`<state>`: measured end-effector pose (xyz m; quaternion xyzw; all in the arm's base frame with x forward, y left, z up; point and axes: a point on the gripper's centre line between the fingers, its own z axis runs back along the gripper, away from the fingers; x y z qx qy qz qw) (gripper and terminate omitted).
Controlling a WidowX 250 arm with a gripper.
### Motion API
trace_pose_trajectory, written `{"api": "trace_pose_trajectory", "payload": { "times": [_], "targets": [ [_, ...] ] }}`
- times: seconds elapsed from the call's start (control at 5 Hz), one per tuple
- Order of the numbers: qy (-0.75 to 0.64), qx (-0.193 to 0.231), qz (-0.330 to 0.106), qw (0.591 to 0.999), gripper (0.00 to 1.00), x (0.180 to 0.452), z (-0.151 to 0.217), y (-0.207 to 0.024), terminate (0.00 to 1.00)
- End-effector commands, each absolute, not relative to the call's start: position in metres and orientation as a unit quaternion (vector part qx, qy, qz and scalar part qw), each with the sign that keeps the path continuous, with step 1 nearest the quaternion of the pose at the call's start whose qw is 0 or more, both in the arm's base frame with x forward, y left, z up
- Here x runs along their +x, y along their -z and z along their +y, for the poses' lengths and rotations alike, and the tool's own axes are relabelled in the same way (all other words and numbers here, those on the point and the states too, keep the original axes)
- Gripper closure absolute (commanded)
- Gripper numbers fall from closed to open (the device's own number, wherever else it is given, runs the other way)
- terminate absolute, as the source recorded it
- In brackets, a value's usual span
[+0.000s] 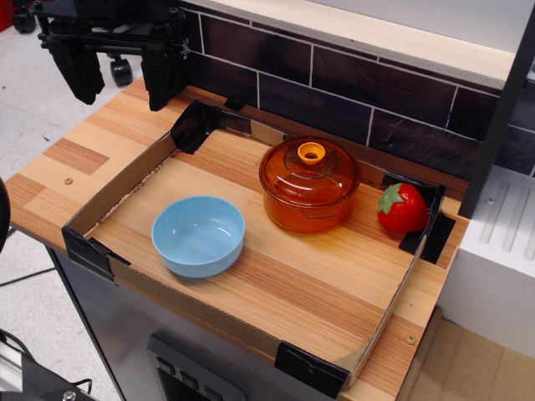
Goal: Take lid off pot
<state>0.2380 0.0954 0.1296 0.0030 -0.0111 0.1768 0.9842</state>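
Lid (pixel 310 170) seated on pot (pixel 308 200) near worktop (pixel 301 288) back edge, gripper (pixel 121 71) above back-left corner, jaws spread apart, holding nothing, blue bowl (pixel 198 235) toward front-left.

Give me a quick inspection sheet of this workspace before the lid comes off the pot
Surface: wooden table with a low cardboard border taped at the corners.
Job's things: amber pot upright, lid seated on it, knob up.
Clutter: light blue bowl, empty, left of the pot; toy strawberry in the right rear corner.
Gripper: gripper open, above the table's rear left corner, holding nothing.
Cables: dark cables at the lower left.
Surroundings: dark tiled wall behind.
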Motion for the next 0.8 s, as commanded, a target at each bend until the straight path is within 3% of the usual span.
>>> {"api": "trace_pose_trajectory", "payload": {
  "times": [0.0,0.6],
  "targets": [
    [-0.177,0.003,-0.011,0.984,0.0,0.238,0.095,-0.13,0.0],
    [-0.135,-0.038,0.009,0.99,0.0,0.264,0.04,-0.114,0.0]
  ]
}}
